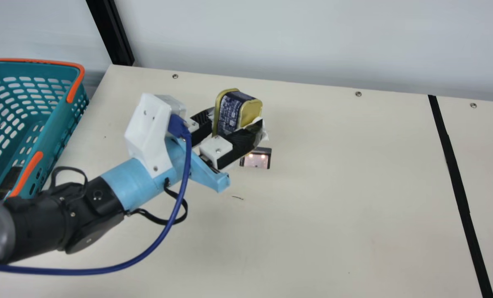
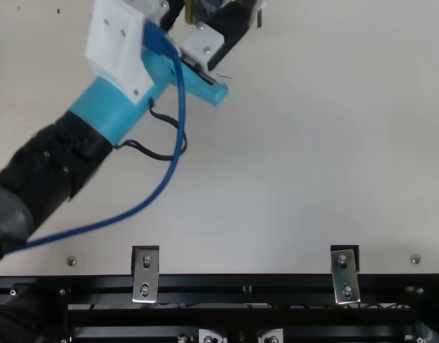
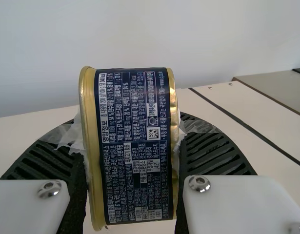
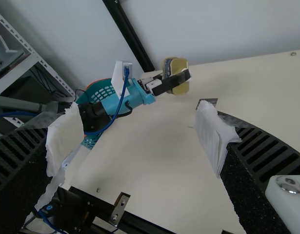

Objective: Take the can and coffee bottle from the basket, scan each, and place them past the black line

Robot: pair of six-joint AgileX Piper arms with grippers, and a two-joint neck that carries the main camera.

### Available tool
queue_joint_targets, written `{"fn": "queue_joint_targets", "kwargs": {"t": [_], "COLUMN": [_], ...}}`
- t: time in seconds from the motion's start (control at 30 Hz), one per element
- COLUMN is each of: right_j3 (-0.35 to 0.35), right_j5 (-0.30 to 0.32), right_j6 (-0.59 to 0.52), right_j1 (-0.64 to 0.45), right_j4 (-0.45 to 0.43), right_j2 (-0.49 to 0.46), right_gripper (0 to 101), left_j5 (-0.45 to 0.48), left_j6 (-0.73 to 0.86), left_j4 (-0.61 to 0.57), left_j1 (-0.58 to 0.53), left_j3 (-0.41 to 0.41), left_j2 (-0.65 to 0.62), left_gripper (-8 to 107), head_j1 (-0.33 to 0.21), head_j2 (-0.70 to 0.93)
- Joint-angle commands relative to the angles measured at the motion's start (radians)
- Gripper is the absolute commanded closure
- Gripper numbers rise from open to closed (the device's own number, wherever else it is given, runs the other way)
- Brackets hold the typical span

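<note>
My left gripper (image 1: 235, 128) is shut on the gold-rimmed, dark blue can (image 1: 229, 112) in the main view, left of the middle and beside the small scanner (image 1: 256, 159). In the left wrist view the can (image 3: 135, 146) stands upright between the two ribbed fingers of my left gripper (image 3: 131, 161), its printed label facing the camera. Wide apart, with nothing between them, are the fingers of my right gripper (image 4: 135, 141) in the right wrist view. The basket (image 1: 60, 124) is at the main view's far left; a dark item lies partly hidden inside it.
The black line (image 1: 457, 178) runs across the table's right part in the main view. A black post (image 1: 113, 33) rises behind the table's back left corner. A blue cable (image 1: 163, 231) loops below my left arm. Metal brackets (image 2: 145, 275) line the front edge.
</note>
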Motion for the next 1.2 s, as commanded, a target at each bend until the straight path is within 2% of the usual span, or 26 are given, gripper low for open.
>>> {"fn": "queue_joint_targets", "kwargs": {"t": [0.0, 0.2, 0.53, 1.17], "right_j3": [0.0, 0.0, 0.0, 0.0], "right_j5": [0.0, 0.0, 0.0, 0.0], "right_j6": [0.0, 0.0, 0.0, 0.0], "right_j1": [0.0, 0.0, 0.0, 0.0], "right_j4": [0.0, 0.0, 0.0, 0.0], "right_j2": [0.0, 0.0, 0.0, 0.0], "right_gripper": [0, 0, 0, 0], "left_j5": [-0.015, -0.038, -0.043, 0.017], "left_j6": [-0.032, -0.076, -0.115, -0.155], "left_j4": [0.06, 0.122, 0.161, 0.15], "left_j1": [0.029, 0.067, 0.084, 0.024], "left_j3": [-0.008, -0.038, -0.099, -0.287], "left_j2": [0.017, 0.061, 0.132, 0.276], "left_gripper": [89, 89, 89, 89], "head_j1": [-0.015, -0.015, -0.015, -0.015], "head_j2": [-0.009, -0.009, -0.009, -0.009]}}
